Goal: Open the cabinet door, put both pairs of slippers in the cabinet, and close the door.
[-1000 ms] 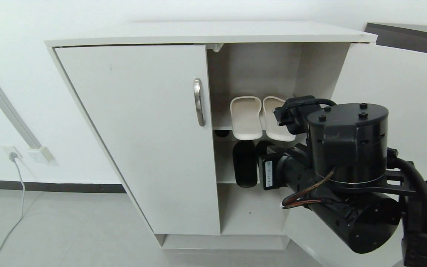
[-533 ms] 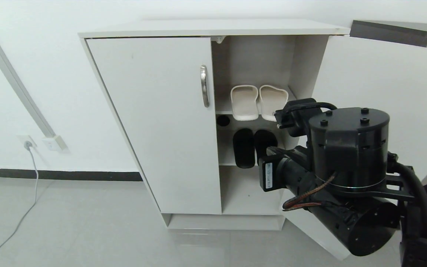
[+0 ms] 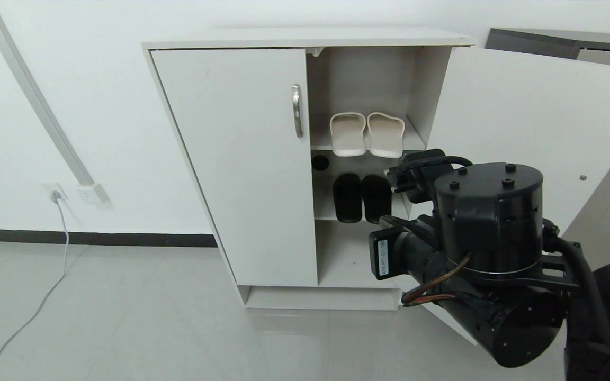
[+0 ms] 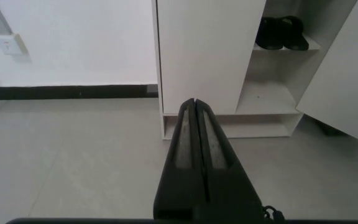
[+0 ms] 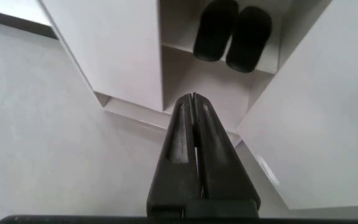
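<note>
Both pairs lie inside the cabinet: white slippers one shelf above black slippers. Its door stands swung out, just beside my right gripper, the nearer one. That and my left gripper have fingers pressed together, empty.

The cabinet is standing at the frame's centre. Its left door is sitting shut, and its right door is standing open toward the right edge. Inside, 1 pair of slippers is lying on the upper shelf, and the 2nd pair is lying on the middle shelf directly below. A wall socket is sitting at left.
</note>
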{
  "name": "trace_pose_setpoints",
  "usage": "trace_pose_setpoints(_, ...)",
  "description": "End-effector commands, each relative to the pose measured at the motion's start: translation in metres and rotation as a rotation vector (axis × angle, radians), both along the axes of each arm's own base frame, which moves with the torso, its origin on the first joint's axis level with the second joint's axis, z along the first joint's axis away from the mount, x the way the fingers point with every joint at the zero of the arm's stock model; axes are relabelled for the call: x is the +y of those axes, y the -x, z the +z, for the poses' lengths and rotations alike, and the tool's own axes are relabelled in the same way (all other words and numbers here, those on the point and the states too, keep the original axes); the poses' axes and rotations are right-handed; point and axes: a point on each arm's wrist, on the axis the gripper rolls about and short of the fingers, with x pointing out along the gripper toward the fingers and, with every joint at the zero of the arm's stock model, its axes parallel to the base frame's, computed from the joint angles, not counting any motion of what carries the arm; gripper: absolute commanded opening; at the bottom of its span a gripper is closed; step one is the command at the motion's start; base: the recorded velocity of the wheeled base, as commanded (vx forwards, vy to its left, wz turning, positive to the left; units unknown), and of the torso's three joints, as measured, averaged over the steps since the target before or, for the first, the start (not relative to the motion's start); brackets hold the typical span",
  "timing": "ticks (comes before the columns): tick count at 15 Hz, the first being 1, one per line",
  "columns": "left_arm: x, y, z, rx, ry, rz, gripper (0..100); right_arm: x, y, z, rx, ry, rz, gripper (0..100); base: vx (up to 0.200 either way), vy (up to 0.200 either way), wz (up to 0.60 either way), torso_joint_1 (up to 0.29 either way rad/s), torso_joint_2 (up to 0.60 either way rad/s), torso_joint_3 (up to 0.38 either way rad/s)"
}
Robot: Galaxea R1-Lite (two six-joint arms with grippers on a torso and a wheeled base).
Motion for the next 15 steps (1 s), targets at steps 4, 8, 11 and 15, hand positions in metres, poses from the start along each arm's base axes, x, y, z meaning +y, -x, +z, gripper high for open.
trace_pose_setpoints(4,0.0,-0.0001,0.0,0.001,0.0,0.001,0,0.0025,-0.0012,-0.0045,0.008,0.012,0.001,0,0.0,0.0,0.0,0.0,0.0,0.0)
trace_pose_setpoints(8,0.0,-0.0001,0.0,0.001,0.0,0.001,0,0.0031,-0.001,-0.0049,0.008,0.013,0.002,0,0.0,0.0,0.0,0.0,0.0,0.0)
trace_pose_setpoints(11,0.0,-0.0001,0.0,0.001,0.0,0.001,0,0.0032,-0.001,-0.0045,0.008,0.012,0.002,0,0.0,0.0,0.0,0.0,0.0,0.0)
trace_pose_setpoints(15,0.0,-0.0001,0.0,0.001,0.0,0.001,0,0.0029,-0.0014,-0.0045,0.007,0.013,0.0,0,0.0,0.0,0.0,0.0,0.0,0.0)
